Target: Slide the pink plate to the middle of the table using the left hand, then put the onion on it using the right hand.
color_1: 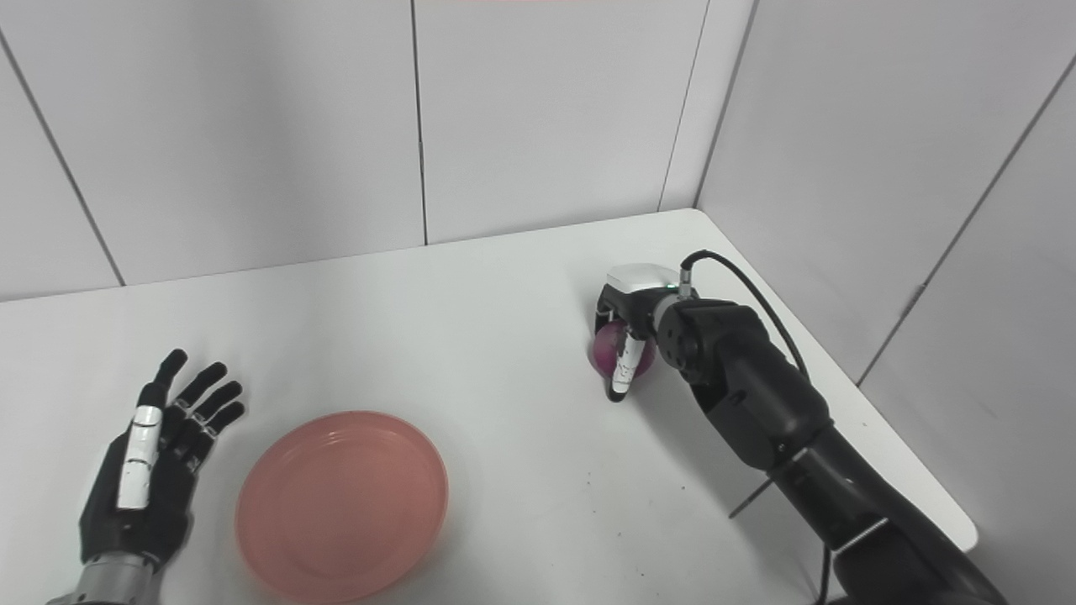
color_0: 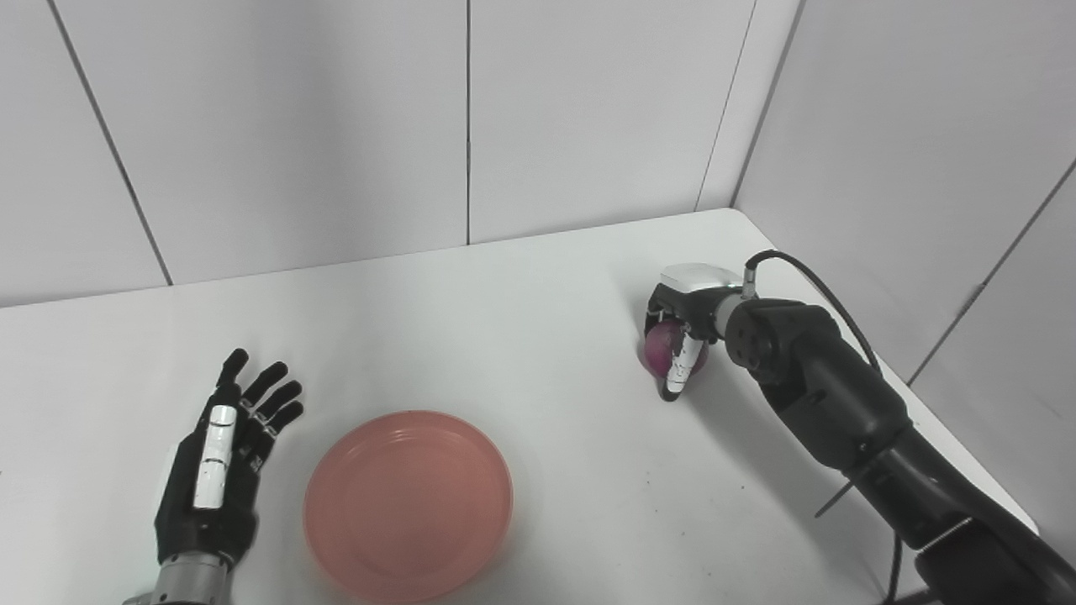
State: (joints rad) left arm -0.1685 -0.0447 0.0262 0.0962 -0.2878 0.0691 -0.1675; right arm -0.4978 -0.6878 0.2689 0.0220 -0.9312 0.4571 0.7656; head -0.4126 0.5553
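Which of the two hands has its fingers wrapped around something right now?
The right hand, by the table's far right corner: its fingers curl around the purple onion. The left hand lies open, fingers spread, beside the pink plate, holding nothing.

The left hand (color_0: 220, 458) lies flat near the lower left, fingers (color_0: 267, 395) spread apart and straight, holding nothing. The right arm reaches in from the lower right, wrist bent, its hand (color_0: 679, 336) curled down with fingers closed around a round purple onion (color_0: 662, 344).
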